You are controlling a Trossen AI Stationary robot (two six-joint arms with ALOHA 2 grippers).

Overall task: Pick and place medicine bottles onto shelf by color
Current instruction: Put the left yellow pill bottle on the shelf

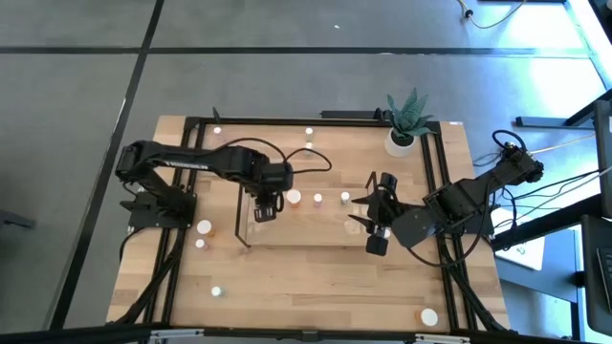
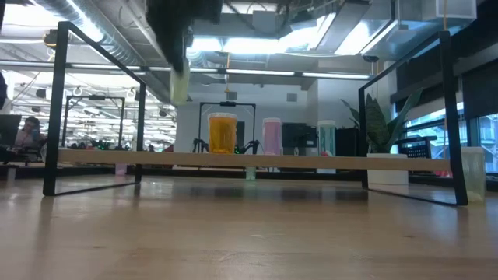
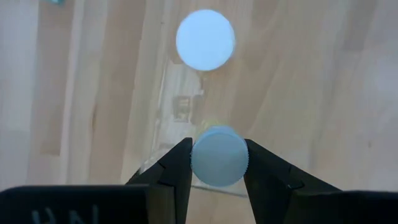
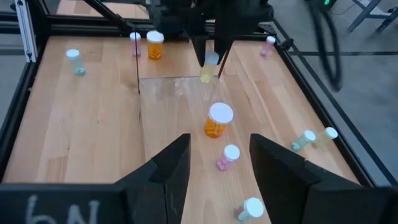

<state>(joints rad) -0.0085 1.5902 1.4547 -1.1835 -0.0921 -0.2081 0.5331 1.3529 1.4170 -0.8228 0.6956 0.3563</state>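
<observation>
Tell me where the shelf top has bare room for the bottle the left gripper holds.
Left gripper holds a yellowish bottle over the shelf's left end, bare up to the orange bottle. Crowded: orange, pink and green bottles along the far edge, right gripper beside.

A wooden table (image 1: 316, 277) with a black metal frame (image 1: 445, 201) stands on grey floor (image 1: 76, 86). Behind it, an open workspace with bright ceiling strip lights (image 2: 257, 47) (a person (image 2: 29, 132) sits far off).
</observation>
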